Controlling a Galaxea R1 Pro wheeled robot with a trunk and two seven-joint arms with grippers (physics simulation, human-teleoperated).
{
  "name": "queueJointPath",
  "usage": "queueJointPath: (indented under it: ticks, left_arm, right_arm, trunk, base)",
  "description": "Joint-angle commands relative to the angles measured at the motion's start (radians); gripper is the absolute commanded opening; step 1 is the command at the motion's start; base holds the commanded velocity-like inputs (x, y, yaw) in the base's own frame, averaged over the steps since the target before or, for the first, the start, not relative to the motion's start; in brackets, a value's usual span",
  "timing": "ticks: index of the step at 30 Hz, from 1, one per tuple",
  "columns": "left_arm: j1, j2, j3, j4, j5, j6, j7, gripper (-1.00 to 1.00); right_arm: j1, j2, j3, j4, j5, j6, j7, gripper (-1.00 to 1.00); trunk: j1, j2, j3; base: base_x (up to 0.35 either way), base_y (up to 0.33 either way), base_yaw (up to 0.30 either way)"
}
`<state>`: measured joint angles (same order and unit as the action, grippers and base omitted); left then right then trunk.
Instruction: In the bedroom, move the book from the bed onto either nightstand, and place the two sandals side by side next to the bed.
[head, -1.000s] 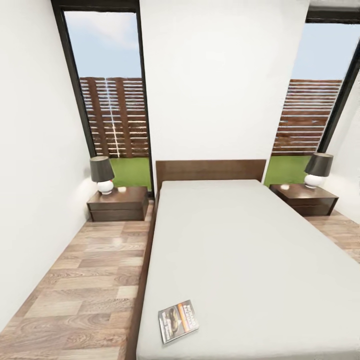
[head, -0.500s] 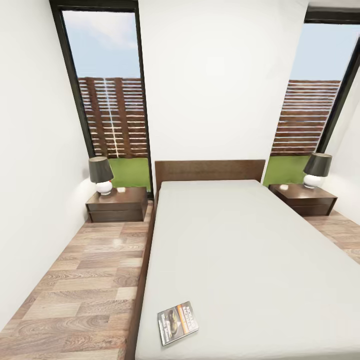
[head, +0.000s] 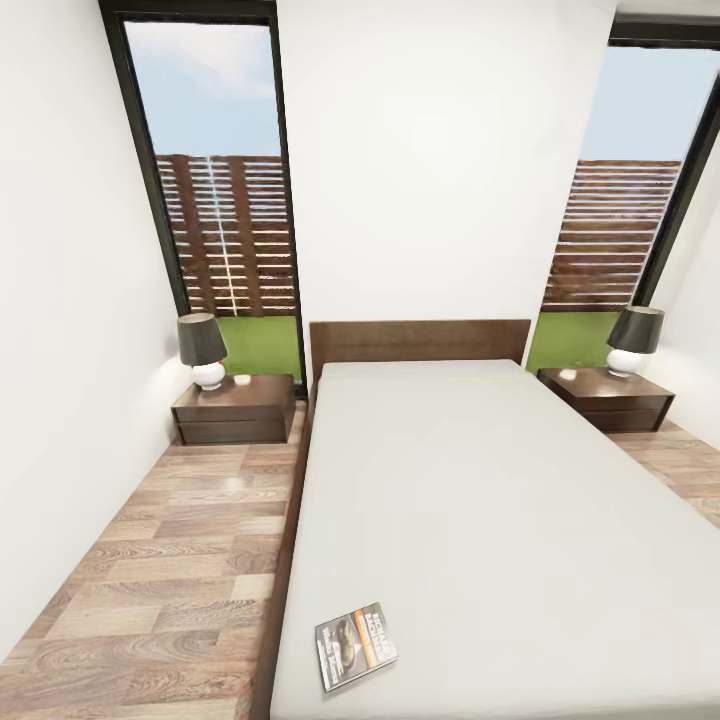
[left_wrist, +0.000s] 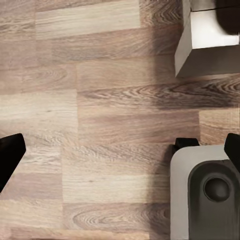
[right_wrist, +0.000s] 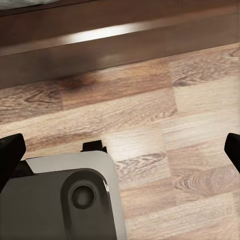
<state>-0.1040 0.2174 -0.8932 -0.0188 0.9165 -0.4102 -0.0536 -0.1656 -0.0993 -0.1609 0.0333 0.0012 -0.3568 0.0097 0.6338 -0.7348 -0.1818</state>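
The book (head: 356, 645), a thin paperback with a dark cover and an orange band, lies flat on the bed (head: 480, 500) near its front left corner. A dark brown nightstand (head: 236, 410) stands to the left of the headboard and another nightstand (head: 606, 398) to the right. The two sandals are out of view. My left gripper (left_wrist: 120, 157) hangs open over the wood floor, nothing between its black fingertips (left_wrist: 10, 155). My right gripper (right_wrist: 120, 155) is open too, above the floor beside the bed's dark frame (right_wrist: 120, 45).
Each nightstand carries a lamp with a dark shade, the left lamp (head: 203, 350) and the right lamp (head: 636, 340). A strip of plank floor (head: 170, 560) runs between the left wall and the bed. Grey parts of my base (left_wrist: 210, 195) sit below the wrists.
The head view shifted slightly a second ago, then held still. The book, bed and nightstands have not moved.
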Motion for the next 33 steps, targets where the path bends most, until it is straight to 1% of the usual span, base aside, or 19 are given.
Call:
queueJointPath:
  ticks: [1,3,4,6,7,9,10,11,12,14,17,18,20,21,25,26,28,32,33]
  left_arm:
    - [-0.001,0.001,-0.007,0.0,0.01,-0.002,-0.005,1.0]
    - [-0.006,0.035,-0.005,0.0,0.024,0.008,0.015,1.0]
    - [-0.006,0.035,-0.005,0.0,0.024,0.008,0.015,1.0]
    - [-0.019,0.079,-0.003,-0.003,0.05,0.032,0.047,1.0]
    - [-0.019,0.079,-0.003,-0.003,0.05,0.032,0.047,1.0]
    - [-0.053,0.123,-0.001,-0.008,0.09,0.066,0.074,1.0]
    - [-0.053,0.123,-0.001,-0.008,0.09,0.066,0.074,1.0]
    - [-0.079,0.142,-0.001,-0.01,0.112,0.084,0.082,1.0]
    - [-0.079,0.142,-0.001,-0.01,0.112,0.084,0.082,1.0]
    - [-0.143,0.17,0.0,-0.012,0.151,0.119,0.09,1.0]
    - [-0.25,0.196,0.001,-0.012,0.187,0.165,0.089,1.0]
    - [-0.25,0.196,0.001,-0.012,0.187,0.165,0.089,1.0]
    - [-0.32,0.206,0.001,-0.014,0.199,0.195,0.085,1.0]
    - [-0.32,0.206,0.001,-0.014,0.199,0.195,0.085,1.0]
    - [-0.461,0.215,0.001,-0.018,0.209,0.267,0.071,1.0]
    - [-0.461,0.215,0.001,-0.018,0.209,0.267,0.071,1.0]
    - [-0.497,0.215,0.001,-0.019,0.21,0.288,0.064,1.0]
    - [-0.622,0.2,-0.002,-0.027,0.21,0.377,0.033,1.0]
    - [-0.622,0.2,-0.002,-0.027,0.21,0.377,0.033,1.0]
  right_arm:
    - [-0.002,0.0,-0.005,0.004,0.0,-0.006,0.001,1.0]
    - [-0.002,0.0,-0.005,0.004,0.0,-0.006,0.001,1.0]
    - [-0.002,0.0,-0.005,0.004,0.0,-0.006,0.001,1.0]
    - [-0.002,0.0,-0.005,0.004,0.0,-0.006,0.001,1.0]
    - [-0.002,0.0,-0.005,0.004,0.0,-0.006,0.001,1.0]
    - [-0.002,0.0,-0.005,0.004,0.0,-0.006,0.001,1.0]
    - [-0.002,0.0,-0.005,0.004,0.0,-0.006,0.001,1.0]
    - [-0.002,0.0,-0.005,0.004,0.0,-0.006,0.001,1.0]
    - [-0.002,0.0,-0.005,0.004,0.0,-0.006,0.001,1.0]
    - [-0.002,0.0,-0.005,0.004,0.0,-0.007,0.001,1.0]
    - [-0.002,0.0,-0.006,0.004,-0.001,-0.007,0.0,1.0]
    - [-0.002,0.0,-0.006,0.004,-0.001,-0.007,0.0,1.0]
    - [-0.002,0.0,-0.006,0.004,-0.001,-0.007,0.0,1.0]
    - [-0.002,0.0,-0.006,0.004,-0.001,-0.007,0.0,1.0]
    - [-0.002,0.0,-0.006,0.004,-0.002,-0.007,-0.001,1.0]
    - [-0.002,0.0,-0.006,0.004,-0.002,-0.007,-0.001,1.0]
    - [-0.002,-0.001,-0.006,0.004,-0.003,-0.007,-0.001,1.0]
    - [-0.002,-0.002,-0.008,0.003,-0.007,-0.007,-0.006,1.0]
    - [-0.002,-0.002,-0.008,0.003,-0.007,-0.007,-0.006,1.0]
  trunk:
    - [0.0,-0.001,-0.002]
    - [0.0,-0.001,-0.002]
    - [0.0,-0.001,-0.002]
    - [0.0,-0.001,-0.002]
    - [0.0,-0.001,-0.002]
    - [0.0,-0.001,-0.002]
    - [0.0,-0.001,-0.002]
    - [0.0,-0.001,-0.002]
    - [0.0,-0.001,-0.002]
    - [0.0,-0.001,-0.002]
    - [0.0,-0.001,-0.002]
    - [0.0,-0.001,-0.002]
    - [0.0,-0.001,-0.002]
    - [0.0,-0.001,-0.002]
    - [0.0,-0.001,-0.002]
    - [0.0,-0.001,-0.002]
    - [0.0,-0.001,-0.002]
    - [0.0,-0.001,-0.002]
    - [0.0,-0.001,-0.002]
  base:
    - [0.0,0.0,0.0]
    - [0.0,0.0,0.0]
    - [0.0,0.0,0.0]
    - [0.0,0.0,0.0]
    - [0.0,0.0,0.0]
    - [0.0,0.0,0.0]
    - [0.0,0.0,0.0]
    - [0.0,0.0,0.0]
    - [0.0,0.0,0.0]
    - [0.0,0.0,0.0]
    - [0.0,0.0,0.0]
    - [0.0,0.0,0.0]
    - [0.0,0.0,0.0]
    - [0.0,0.0,0.0]
    - [0.0,0.0,0.0]
    - [0.0,0.0,0.0]
    - [0.0,0.0,0.0]
    - [0.0,0.0,0.0]
    - [0.0,0.0,0.0]
